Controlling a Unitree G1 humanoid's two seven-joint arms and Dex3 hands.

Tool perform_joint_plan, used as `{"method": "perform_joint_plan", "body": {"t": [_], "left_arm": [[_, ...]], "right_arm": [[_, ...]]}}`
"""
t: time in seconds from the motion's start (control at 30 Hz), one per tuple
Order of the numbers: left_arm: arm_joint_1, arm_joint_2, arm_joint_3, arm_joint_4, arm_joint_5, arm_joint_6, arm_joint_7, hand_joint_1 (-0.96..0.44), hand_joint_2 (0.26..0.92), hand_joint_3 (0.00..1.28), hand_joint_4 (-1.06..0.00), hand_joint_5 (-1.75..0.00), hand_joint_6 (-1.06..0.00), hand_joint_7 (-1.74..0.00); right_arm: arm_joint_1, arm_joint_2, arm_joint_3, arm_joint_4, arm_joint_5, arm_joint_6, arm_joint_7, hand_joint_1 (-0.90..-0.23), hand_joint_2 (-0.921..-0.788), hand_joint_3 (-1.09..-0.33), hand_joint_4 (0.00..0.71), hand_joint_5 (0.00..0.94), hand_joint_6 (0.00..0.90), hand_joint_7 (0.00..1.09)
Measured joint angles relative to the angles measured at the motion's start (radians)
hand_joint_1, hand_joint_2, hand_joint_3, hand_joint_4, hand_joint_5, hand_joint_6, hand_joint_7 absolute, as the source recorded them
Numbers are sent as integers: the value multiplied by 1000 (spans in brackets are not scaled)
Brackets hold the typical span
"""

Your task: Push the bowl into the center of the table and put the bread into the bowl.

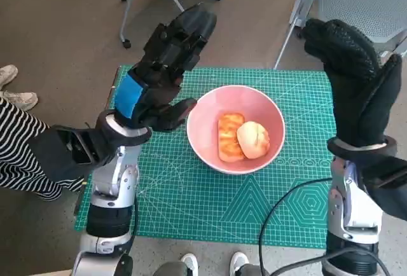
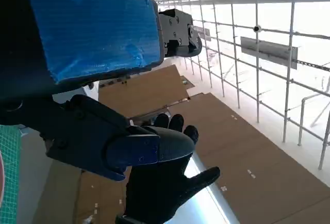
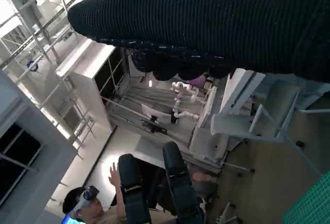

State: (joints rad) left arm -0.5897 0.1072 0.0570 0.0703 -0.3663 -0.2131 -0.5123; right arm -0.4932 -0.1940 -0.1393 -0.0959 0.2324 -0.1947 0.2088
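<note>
The robot is showing two pale, silvery forearms with black cuffs, its left hand (image 1: 166,66) wearing blue tape across a black, blocky back, its right hand (image 1: 356,79) wearing a black knitted glove, black cables trailing beside the right forearm.

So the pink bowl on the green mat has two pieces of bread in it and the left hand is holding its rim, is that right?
Not quite. The head view shows the left hand raised beside the pink bowl, holding nothing. The rest stands: the bowl is on the green mat with two pieces of bread inside.
</note>
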Motion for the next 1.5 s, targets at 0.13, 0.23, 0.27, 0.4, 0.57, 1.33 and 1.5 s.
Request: {"method": "perform_joint_plan", "body": {"t": [0.13,0.23,0.27,0.4,0.57,1.33,1.5], "left_arm": [[1,0,-1,-3,0,8,1,-591,903,420,0,-57,1,-400],[3,-1,-1,-3,0,10,3,-591,902,419,0,-59,1,-399],[4,-1,-1,-3,0,10,4,-591,902,419,0,-60,1,-399],[5,-1,-1,-4,0,10,7,-591,901,420,0,-63,1,-399],[6,-1,-1,-4,0,10,7,-578,896,423,1,-68,1,-409],[6,-1,-1,-4,4,10,8,-574,888,437,1,-84,1,-414],[6,-2,-1,-4,5,10,9,-575,887,440,1,-83,1,-415]], "right_arm": [[1,1,0,-1,0,3,0,-695,-921,-659,218,0,95,560],[2,1,0,-1,1,4,0,-697,-921,-652,218,0,96,561],[2,1,0,-1,1,4,0,-697,-921,-651,218,0,96,561],[2,1,0,-1,1,5,0,-697,-921,-649,218,0,96,561],[2,1,0,-1,2,5,0,-698,-921,-643,217,0,100,563],[2,2,-2,2,8,5,3,-694,-921,-641,216,0,106,563],[2,2,-4,4,8,5,6,-695,-921,-641,215,0,106,562]]}}
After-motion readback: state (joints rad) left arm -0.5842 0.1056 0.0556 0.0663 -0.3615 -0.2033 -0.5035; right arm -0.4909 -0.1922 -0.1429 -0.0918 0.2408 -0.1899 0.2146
